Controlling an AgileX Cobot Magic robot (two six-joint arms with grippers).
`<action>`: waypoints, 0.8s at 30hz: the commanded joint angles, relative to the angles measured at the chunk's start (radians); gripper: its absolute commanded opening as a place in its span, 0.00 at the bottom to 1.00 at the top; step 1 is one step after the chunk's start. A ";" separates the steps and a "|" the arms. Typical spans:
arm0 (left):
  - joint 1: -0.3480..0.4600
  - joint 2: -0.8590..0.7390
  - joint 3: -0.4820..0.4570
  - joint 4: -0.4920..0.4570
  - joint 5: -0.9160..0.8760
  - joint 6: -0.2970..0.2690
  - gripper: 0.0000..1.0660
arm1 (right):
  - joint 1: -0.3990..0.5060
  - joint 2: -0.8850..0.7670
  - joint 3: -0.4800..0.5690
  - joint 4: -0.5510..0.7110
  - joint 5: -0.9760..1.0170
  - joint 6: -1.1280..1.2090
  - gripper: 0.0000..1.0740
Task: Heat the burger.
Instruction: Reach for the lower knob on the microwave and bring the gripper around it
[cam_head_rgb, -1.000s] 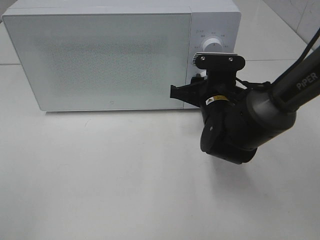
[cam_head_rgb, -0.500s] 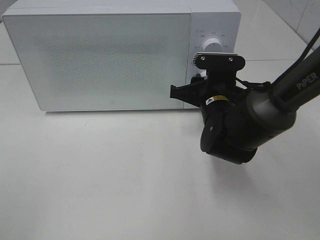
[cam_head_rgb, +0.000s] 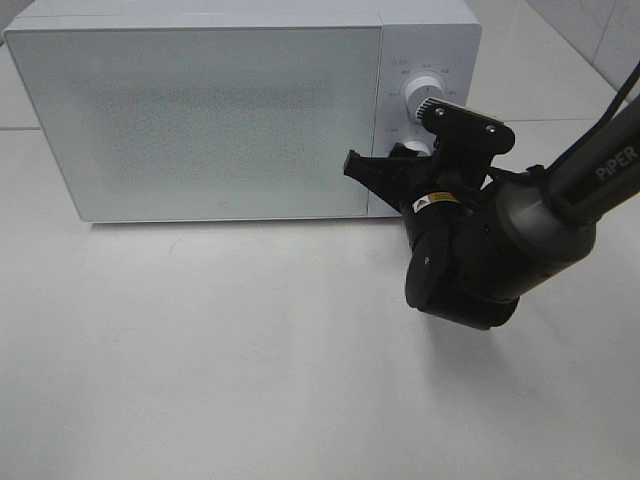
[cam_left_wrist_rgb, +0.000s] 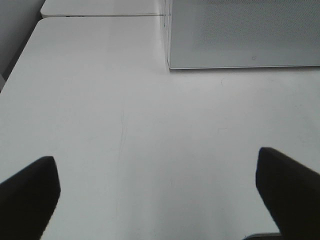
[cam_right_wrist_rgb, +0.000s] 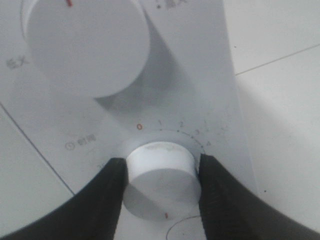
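Item: right hand (cam_right_wrist_rgb: 160, 175), pinching timer knob (cam_right_wrist_rgb: 159, 192) of microwave (cam_head_rgb: 440, 40); turn squarely about its axis, grip firm. Left hand (cam_left_wrist_rgb: 160, 187) spread over counter (cam_left_wrist_rgb: 100, 100). Burger unseen (presumably behind the shut door (cam_head_rgb: 200, 120)).

Bright, even light; soft shadows; right end effector (cam_right_wrist_rgb: 161, 167) slightly blurred.

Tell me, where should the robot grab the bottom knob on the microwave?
Grip the bottom knob by its curved side wall, coming straight at the front of the microwave. It is a short round stub sticking out, so opposite sides can be pinched, as the right end effector does now.
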 joint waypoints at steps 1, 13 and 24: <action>0.001 -0.020 0.000 -0.004 -0.015 -0.005 0.95 | -0.005 0.000 -0.021 -0.103 -0.153 0.189 0.00; 0.001 -0.020 0.000 -0.004 -0.015 -0.005 0.95 | -0.005 0.000 -0.008 -0.316 -0.120 0.681 0.00; 0.001 -0.020 0.000 -0.004 -0.015 -0.005 0.95 | -0.005 0.000 -0.008 -0.389 -0.194 1.014 0.00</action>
